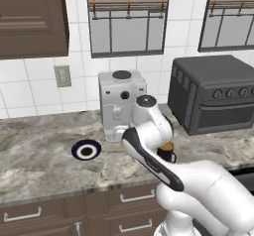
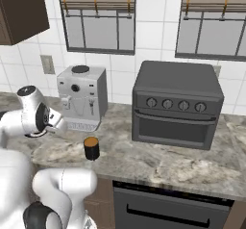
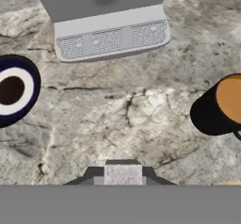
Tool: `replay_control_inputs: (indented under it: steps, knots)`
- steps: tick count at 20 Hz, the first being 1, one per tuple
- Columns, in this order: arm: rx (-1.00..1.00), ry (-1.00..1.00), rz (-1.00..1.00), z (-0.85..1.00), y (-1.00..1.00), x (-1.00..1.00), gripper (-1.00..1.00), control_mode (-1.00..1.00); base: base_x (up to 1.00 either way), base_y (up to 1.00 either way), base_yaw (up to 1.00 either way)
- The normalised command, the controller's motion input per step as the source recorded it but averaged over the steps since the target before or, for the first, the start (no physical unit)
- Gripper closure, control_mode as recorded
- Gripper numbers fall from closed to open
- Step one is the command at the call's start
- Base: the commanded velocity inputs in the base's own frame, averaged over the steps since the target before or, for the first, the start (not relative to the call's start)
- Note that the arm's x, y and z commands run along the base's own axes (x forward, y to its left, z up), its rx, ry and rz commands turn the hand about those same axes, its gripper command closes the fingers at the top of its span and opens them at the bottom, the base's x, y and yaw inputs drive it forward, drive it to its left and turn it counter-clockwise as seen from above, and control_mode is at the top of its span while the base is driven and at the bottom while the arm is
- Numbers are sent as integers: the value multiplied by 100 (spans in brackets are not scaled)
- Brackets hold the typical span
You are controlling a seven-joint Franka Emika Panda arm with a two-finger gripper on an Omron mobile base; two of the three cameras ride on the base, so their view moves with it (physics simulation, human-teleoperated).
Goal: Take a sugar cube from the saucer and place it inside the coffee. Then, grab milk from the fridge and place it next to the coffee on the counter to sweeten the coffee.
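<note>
On the marbled counter (image 3: 141,119), the saucer (image 3: 14,90) is seen left of the hand and the coffee (image 3: 221,106) right, while the jaws' spread cannot be told.

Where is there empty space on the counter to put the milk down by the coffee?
The bare counter in front of the toaster oven, right of the coffee, is free. So is the stretch between the saucer and coffee. Behind the coffee it is crowded: the coffee machine stands close.
</note>
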Motion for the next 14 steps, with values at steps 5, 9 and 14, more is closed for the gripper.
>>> replay_control_inputs:
  steps: [5,9,14]
  knots:
    - [5,0,-23,15,-100,-36,100,-100,0,0,0]
    - [0,0,-22,5,-100,-17,100,-100,0,0,0]
    - [0,0,-18,7,-94,3,100,-100,0,0,0]
